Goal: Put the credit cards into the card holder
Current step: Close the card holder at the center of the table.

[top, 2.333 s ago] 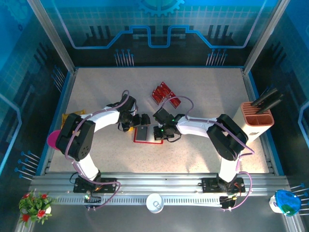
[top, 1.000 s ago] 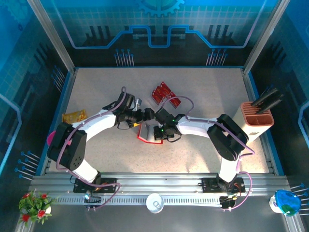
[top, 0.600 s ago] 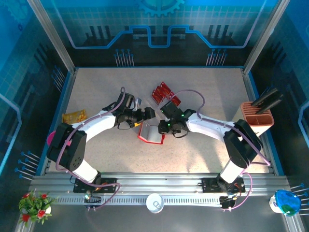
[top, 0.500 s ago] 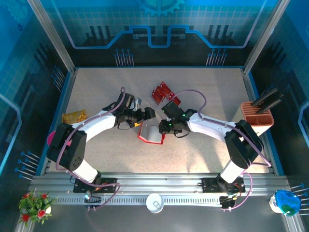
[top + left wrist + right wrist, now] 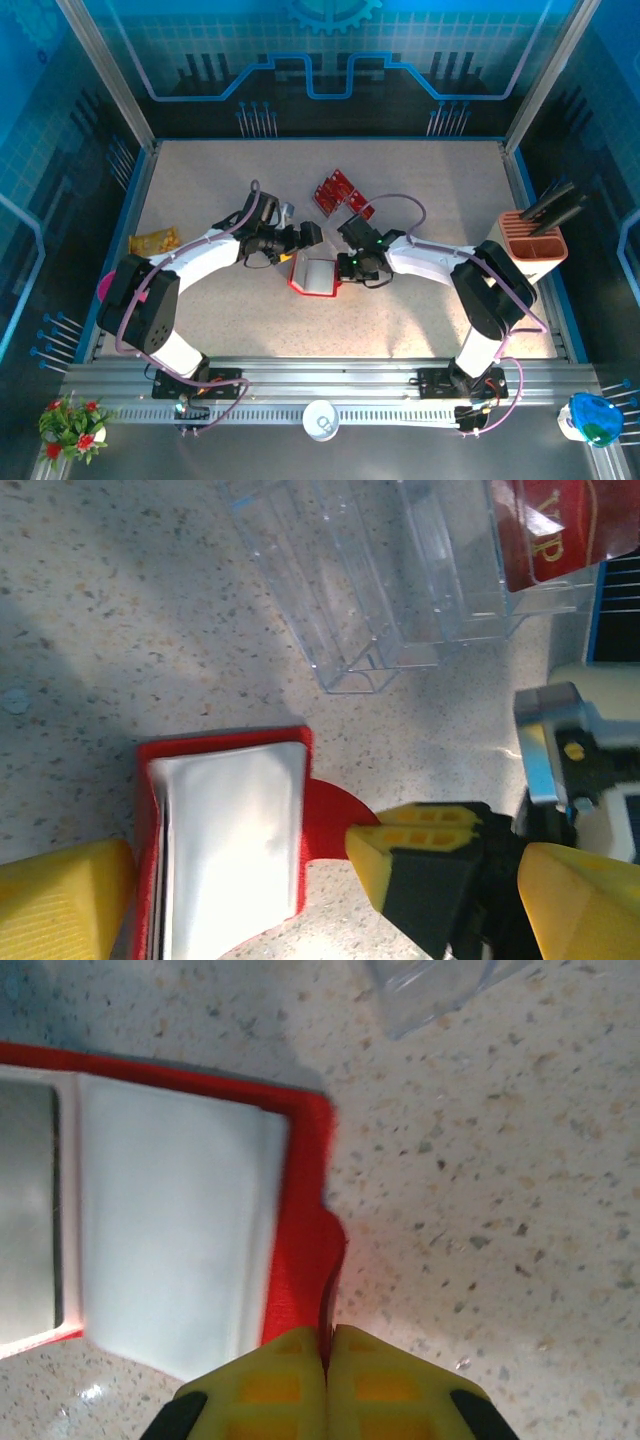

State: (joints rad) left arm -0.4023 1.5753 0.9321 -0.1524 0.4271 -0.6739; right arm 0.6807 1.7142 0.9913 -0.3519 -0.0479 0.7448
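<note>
Now we're pinching the card holder (image 5: 305, 1210) flap w/ right fingers (image 5: 270, 1380) clamped shut & left fingers (image 5: 60, 900) spread wide; we're aiming to pull it flat on the counter (image 5: 500, 1160).

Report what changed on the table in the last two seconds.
The card holder, lying open before, still lies open with its pale pockets up. The right claw has pinched its red tab; the left claw stands open at its edge. The credit cards and pink box stayed put.
</note>
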